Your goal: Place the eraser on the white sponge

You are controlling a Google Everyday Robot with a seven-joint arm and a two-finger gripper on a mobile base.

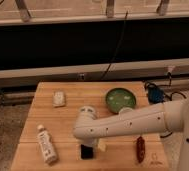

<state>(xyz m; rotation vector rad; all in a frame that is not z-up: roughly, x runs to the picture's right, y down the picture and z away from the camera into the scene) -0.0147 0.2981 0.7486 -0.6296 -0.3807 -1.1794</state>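
Note:
The eraser (86, 151) is a flat black block lying near the table's front edge, partly hidden under my arm. The white sponge (59, 98) is a small cream pad at the back left of the wooden table (48, 125), well apart from the eraser. My gripper (90, 145) is at the end of the white arm, directly over the eraser's upper end, and mostly hidden by the arm's wrist.
A white labelled bottle (46, 144) lies at the front left. A green bowl (120, 99) sits at the back right. A slim dark red object (140, 148) lies at the front right. Cables and a blue item (156, 93) are beyond the table's right edge.

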